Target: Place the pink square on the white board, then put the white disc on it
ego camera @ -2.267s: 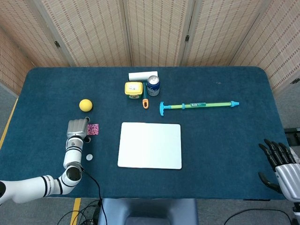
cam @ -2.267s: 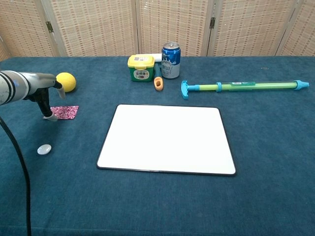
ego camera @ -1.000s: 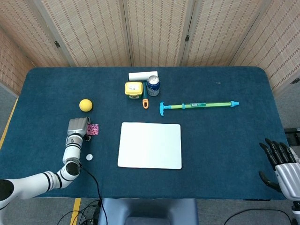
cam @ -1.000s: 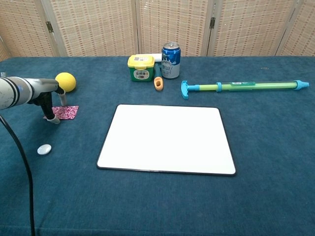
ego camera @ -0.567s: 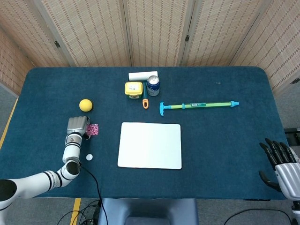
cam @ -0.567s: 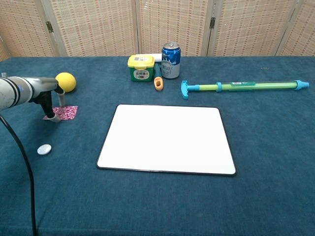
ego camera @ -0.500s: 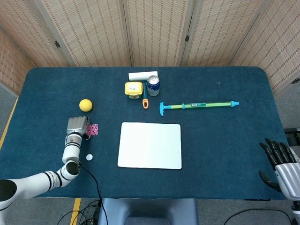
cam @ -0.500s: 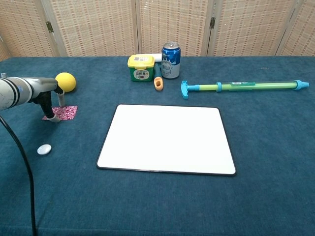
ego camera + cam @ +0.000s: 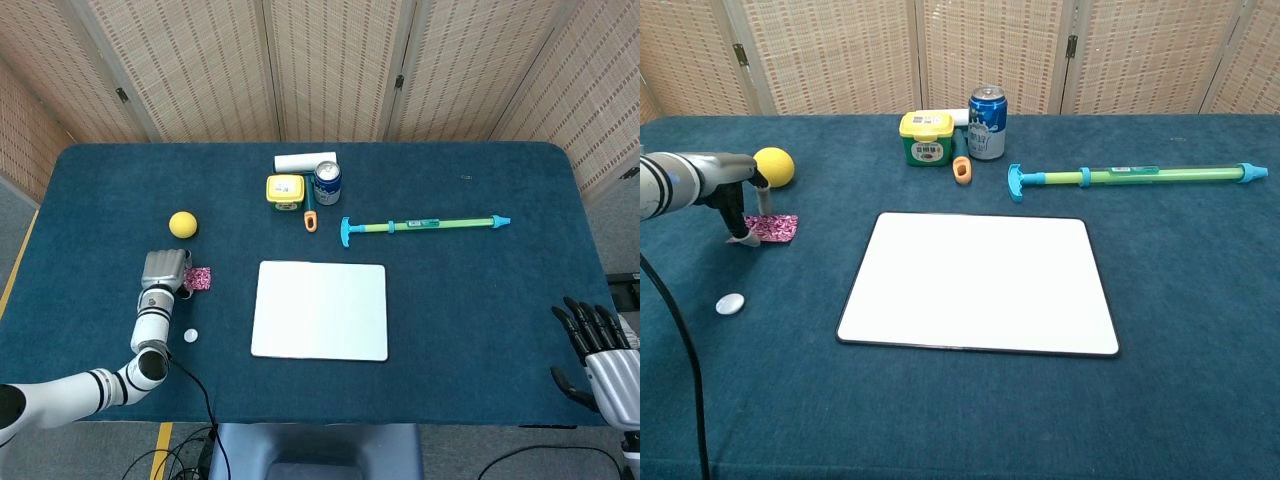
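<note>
The pink square (image 9: 200,278) (image 9: 773,228) lies on the blue cloth left of the white board (image 9: 320,310) (image 9: 980,282). My left hand (image 9: 165,270) (image 9: 735,200) reaches down at the square's left edge, and its fingertips (image 9: 741,236) stand apart at its near and far edges. The small white disc (image 9: 190,336) (image 9: 730,303) lies on the cloth just nearer to me than the hand, untouched. My right hand (image 9: 598,352) hangs at the table's near right corner with its fingers spread and nothing in it; only the head view shows it.
A yellow ball (image 9: 182,223) (image 9: 773,166) sits just behind the left hand. At the back stand a yellow-green box (image 9: 927,137), a blue can (image 9: 987,122), a white roll (image 9: 305,161) and a small orange piece (image 9: 961,169). A green-and-blue water squirter (image 9: 1130,176) lies behind the board to the right.
The left hand has shifted slightly at the pink square's left edge, and that edge has moved a little with it. The disc, the board and the right hand have stayed put.
</note>
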Action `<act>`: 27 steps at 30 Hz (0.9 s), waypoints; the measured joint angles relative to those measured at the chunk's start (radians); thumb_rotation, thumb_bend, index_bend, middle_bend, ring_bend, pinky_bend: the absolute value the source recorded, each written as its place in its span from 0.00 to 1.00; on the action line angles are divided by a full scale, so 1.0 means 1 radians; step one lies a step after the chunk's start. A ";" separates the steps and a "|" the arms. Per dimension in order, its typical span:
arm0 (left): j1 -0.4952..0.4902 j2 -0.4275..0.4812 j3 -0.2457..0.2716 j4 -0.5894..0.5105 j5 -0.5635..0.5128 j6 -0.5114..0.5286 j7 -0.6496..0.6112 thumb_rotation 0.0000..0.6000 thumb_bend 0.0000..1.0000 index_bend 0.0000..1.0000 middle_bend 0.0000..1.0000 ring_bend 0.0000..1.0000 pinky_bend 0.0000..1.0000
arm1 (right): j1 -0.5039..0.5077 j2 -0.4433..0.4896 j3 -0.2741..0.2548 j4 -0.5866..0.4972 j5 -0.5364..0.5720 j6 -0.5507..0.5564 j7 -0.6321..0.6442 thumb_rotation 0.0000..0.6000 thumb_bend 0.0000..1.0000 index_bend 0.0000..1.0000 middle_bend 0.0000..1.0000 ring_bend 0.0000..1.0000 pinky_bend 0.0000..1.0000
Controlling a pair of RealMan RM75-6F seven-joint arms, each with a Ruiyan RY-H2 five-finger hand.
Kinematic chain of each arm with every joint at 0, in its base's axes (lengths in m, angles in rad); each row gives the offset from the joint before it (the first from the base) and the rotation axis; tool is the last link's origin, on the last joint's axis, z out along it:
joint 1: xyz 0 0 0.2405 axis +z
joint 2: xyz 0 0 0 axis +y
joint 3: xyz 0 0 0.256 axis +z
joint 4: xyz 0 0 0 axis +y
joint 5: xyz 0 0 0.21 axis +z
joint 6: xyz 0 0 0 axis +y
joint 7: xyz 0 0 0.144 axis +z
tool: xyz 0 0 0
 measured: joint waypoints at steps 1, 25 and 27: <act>0.000 0.004 -0.001 -0.012 0.001 0.007 0.002 1.00 0.28 0.43 1.00 1.00 1.00 | 0.000 0.000 -0.001 0.000 -0.002 0.002 0.001 1.00 0.24 0.00 0.00 0.00 0.00; -0.159 -0.015 -0.080 -0.464 -0.065 0.422 0.273 1.00 0.28 0.41 1.00 1.00 1.00 | -0.010 0.036 -0.044 0.061 -0.110 0.085 0.153 1.00 0.24 0.00 0.00 0.00 0.00; -0.193 -0.060 -0.086 -0.474 -0.073 0.462 0.323 1.00 0.28 0.41 1.00 1.00 1.00 | -0.014 0.039 -0.047 0.077 -0.118 0.102 0.177 1.00 0.24 0.00 0.00 0.00 0.00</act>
